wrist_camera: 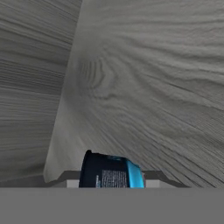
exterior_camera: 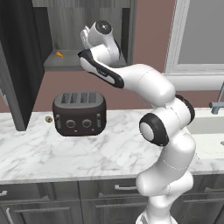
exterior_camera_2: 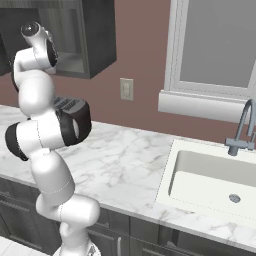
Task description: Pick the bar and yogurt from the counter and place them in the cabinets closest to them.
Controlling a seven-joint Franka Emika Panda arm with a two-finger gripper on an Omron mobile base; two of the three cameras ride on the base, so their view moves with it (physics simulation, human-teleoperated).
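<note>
The yogurt [wrist_camera: 110, 171], a dark blue-black cup with a light blue edge and a printed label, sits between the tips of my gripper [wrist_camera: 111, 180], which is shut on it. Behind it are the grey streaked back wall and side wall of the cabinet [wrist_camera: 144, 87]. My arm reaches up into the open wall cabinet [exterior_camera: 87, 17] above the white marble counter [exterior_camera: 52, 153]; the wrist hides the fingers in both base views. A tiny orange thing [exterior_camera: 59, 54] lies on the cabinet shelf, too small to tell what it is. The bar is out of view.
A dark toaster [exterior_camera: 79, 113] stands on the counter under the cabinet, with a tiny greenish-yellow round thing [exterior_camera: 49, 118] at its left. The cabinet door [exterior_camera: 17, 65] hangs open on the left. A sink [exterior_camera_2: 210, 180] with a faucet [exterior_camera_2: 244, 131] lies to the right.
</note>
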